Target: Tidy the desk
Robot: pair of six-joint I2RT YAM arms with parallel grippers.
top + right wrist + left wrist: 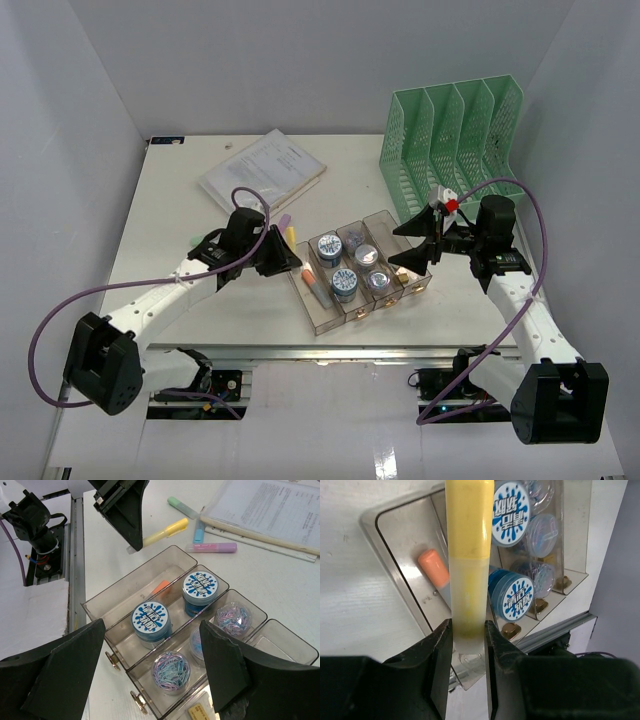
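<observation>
The desk (170, 215), a large flat white tabletop with a metal rail along its near edge, fills the middle of the top view between white walls; both arm bases stand at its near edge.

Near its centre, set at an angle, lies a clear plastic four-compartment tray (318, 320). The tray's long left compartment holds an orange highlighter (313, 284). The next compartment holds two round tubs with blue-and-white printed lids (345, 284). The third holds clear round tubs of pastel paper clips (379, 281).

At the far right of the desk stands a mint-green mesh file rack (455, 140). A stack of printed white papers (262, 170) lies at the far centre-left.

The left tool (290, 258) is closed on a yellow highlighter (291, 238). In the left wrist view its two black fingers (440, 655) press against the pen's translucent lower end, and the yellow body (468, 555) runs away from them across the tray's long compartment. The pen is just beside the tray's far left corner.

In the right wrist view, a pale green highlighter (182, 507), a light blue highlighter (199, 530) and a pink-and-lilac highlighter (212, 547) lie on the desk between the tray and the papers.

The right tool (402, 247) hangs at the right side of the tray, jaws spread wide with nothing gripped. Its wrist view looks down on the tubs between its black fingers (65, 675).
</observation>
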